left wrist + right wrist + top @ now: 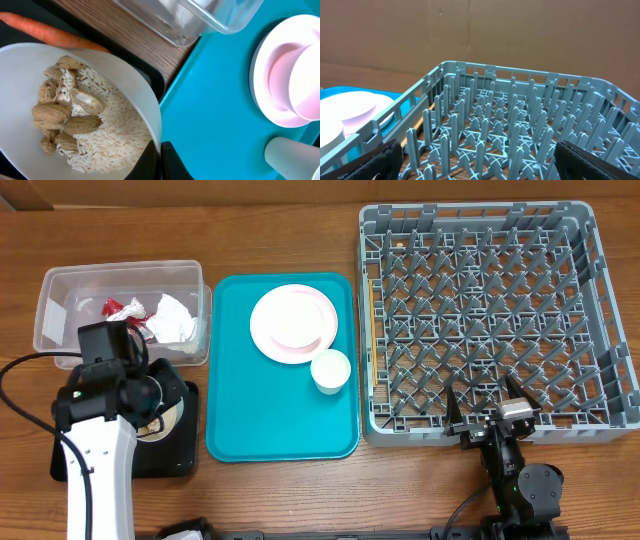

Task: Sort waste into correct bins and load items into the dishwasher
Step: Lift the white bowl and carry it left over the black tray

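Note:
My left gripper (161, 152) is shut on the rim of a white bowl (30, 145) holding rice and peanuts. It holds the bowl over the black bin (180, 452), mostly hidden under the arm in the overhead view. A carrot (45, 33) lies in the black bin. A pink plate (292, 322) and a white cup (330, 370) sit on the teal tray (250, 420). My right gripper (487, 408) is open and empty at the front edge of the grey dish rack (480, 240), which also fills the right wrist view (510, 125).
A clear plastic bin (60, 290) at the back left holds wrappers and crumpled tissue (172, 318). Its corner shows in the left wrist view (200, 20). The rack holds no dishes. Bare wooden table lies along the front right.

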Tool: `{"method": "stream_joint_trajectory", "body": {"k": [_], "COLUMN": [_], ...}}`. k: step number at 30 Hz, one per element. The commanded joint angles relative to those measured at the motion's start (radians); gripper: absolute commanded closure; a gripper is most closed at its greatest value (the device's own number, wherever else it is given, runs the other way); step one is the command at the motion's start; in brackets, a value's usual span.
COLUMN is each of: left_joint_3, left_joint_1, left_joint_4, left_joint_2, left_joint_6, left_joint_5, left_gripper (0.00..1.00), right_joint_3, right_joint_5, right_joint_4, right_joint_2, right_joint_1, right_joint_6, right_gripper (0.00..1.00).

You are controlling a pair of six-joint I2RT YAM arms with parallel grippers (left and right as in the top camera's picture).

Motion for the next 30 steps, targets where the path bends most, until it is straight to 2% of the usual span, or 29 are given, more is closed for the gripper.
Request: {"method": "stream_joint_trajectory", "body": {"k": [1, 6, 15, 23, 28, 30], "left_joint_3": [0.029, 0.027, -0.088, -0.190, -0.191, -0.193], "left_joint_1": [0.040, 0.102, 0.289, 0.400, 0.413, 0.413], "left_joint_4": [0.015, 0.035, 0.195, 0.290, 0.291, 0.286], "left_joint_2": [-0.017, -0.017, -0.016, -0.016, -0.016, -0.016], "left_joint_6": [0.045, 0.048, 0.043, 0.142, 0.259, 0.270], "left_joint_5": [0.025, 0.081, 0.253, 0.448, 0.569, 0.579], "left_gripper": [0.96, 0.96, 0.96, 0.96, 0.96, 0.96], "right_joint_3": [-0.010, -0.010, -0.010, -0.010, -0.010, -0.010], "right_joint_5": [0.005, 0.005, 0.005, 0.005, 0.005, 0.005], "right_joint_4": [0.006, 0.006, 0.006, 0.006, 0.006, 0.006], "right_joint_2": [-0.011, -0.011, -0.011, -0.011, -0.011, -0.011], "right_joint_1": [-0.006, -0.006, -0.006, -0.006, -0.006, -0.006], "right_joint_6": [-0.003, -0.003, -0.003, -0.003, -0.003, -0.003], "right_gripper": [0.00, 0.00, 0.00, 0.00, 0.00, 0.00]}}
